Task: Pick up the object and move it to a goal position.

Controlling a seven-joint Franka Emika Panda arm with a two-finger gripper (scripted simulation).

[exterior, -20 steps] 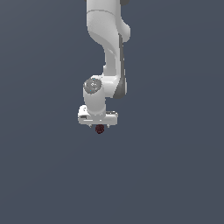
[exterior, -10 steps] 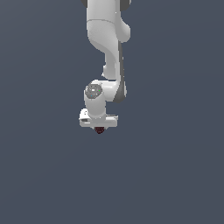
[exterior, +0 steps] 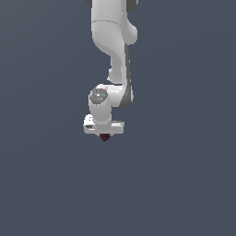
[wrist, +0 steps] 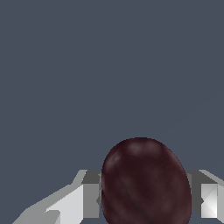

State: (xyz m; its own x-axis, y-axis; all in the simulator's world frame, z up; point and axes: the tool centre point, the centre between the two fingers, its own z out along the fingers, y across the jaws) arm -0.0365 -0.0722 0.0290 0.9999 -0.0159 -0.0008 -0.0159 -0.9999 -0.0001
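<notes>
Since a moment ago your arm (exterior: 113, 60) has kept the claw (exterior: 104, 134) still in the exterior view; the berry has stayed with it. Claw is clamped on the dark red berry (exterior: 105, 137), which shows just below the white claw body. Wrist view: the berry (wrist: 145, 183) sits between the two grey fingers (wrist: 91, 194), touching each side. Plain dark blue-grey ground all round; you can't tell berry height above any surface.
</notes>
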